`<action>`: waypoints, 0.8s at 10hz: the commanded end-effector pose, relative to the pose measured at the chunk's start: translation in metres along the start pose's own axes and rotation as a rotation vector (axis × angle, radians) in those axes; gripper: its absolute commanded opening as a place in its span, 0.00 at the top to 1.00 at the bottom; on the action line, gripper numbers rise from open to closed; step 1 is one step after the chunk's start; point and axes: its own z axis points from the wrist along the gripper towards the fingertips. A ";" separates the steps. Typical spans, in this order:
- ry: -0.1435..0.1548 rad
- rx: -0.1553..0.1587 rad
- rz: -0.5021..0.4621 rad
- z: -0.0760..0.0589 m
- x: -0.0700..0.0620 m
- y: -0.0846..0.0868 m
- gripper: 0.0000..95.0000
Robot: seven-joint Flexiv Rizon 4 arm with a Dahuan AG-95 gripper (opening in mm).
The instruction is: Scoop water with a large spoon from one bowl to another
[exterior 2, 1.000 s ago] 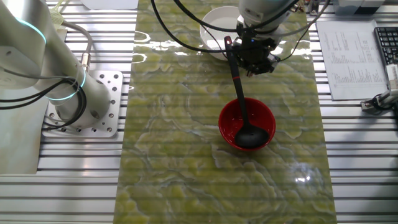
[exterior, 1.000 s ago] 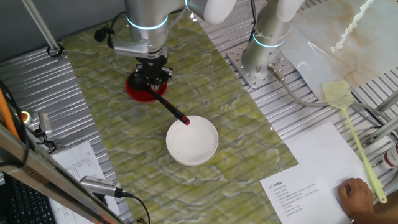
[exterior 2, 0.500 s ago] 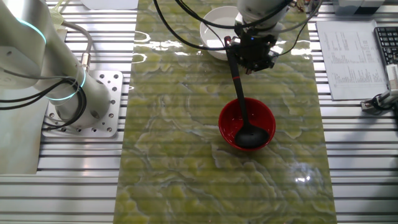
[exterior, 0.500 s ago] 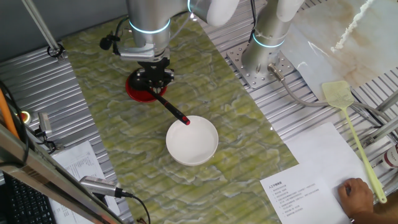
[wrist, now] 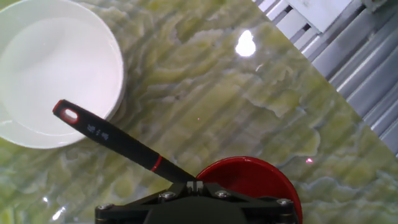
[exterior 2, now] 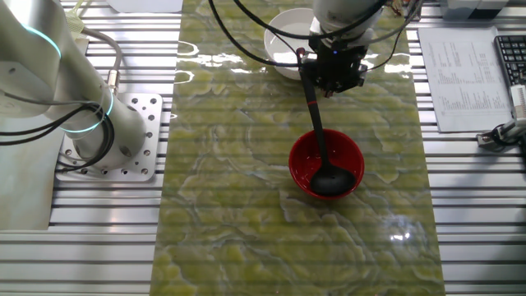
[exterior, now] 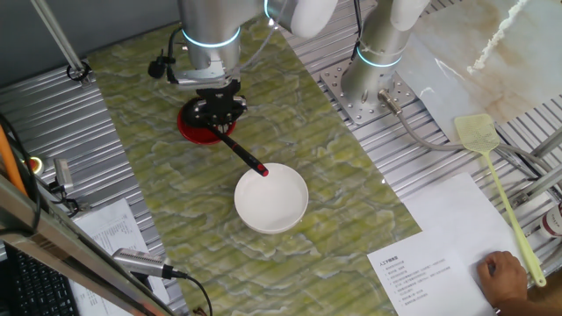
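The large spoon (exterior: pixel 242 154) is a black ladle with a red-tipped handle. Its round head (exterior 2: pixel 333 179) lies inside the red bowl (exterior 2: pixel 299 163). The handle (wrist: pixel 112 138) slants up toward the white bowl (wrist: pixel 119 70), and its red tip hangs over that bowl's rim (exterior: pixel 242 207). My gripper (exterior 2: pixel 329 82) stands over the near edge of the red bowl (exterior: pixel 187 128). In the hand view the gripper (wrist: pixel 194 184) has its fingers drawn together where the handle meets them. The water cannot be made out in either bowl.
A second arm's base (exterior: pixel 373 79) stands beside the green mat (exterior: pixel 334 175). A yellow-green fly swatter (exterior: pixel 496 175) and a printed sheet (exterior: pixel 439 237) lie at the right, with a person's hand (exterior: pixel 505 272) on the sheet. More papers (exterior 2: pixel 464 66) lie beyond the mat.
The wrist has turned slightly and the gripper has stayed in place. The ladle and both bowls have stayed put.
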 end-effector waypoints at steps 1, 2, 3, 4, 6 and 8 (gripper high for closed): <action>-0.006 -0.006 -0.084 0.001 -0.002 0.001 1.00; -0.006 -0.006 -0.106 0.002 -0.004 0.002 1.00; -0.006 -0.006 -0.106 0.002 -0.004 0.002 1.00; -0.028 -0.012 -0.180 0.004 -0.005 0.002 1.00; -0.040 -0.015 -0.208 0.006 -0.006 0.001 1.00; -0.039 -0.015 -0.226 0.012 -0.009 0.000 1.00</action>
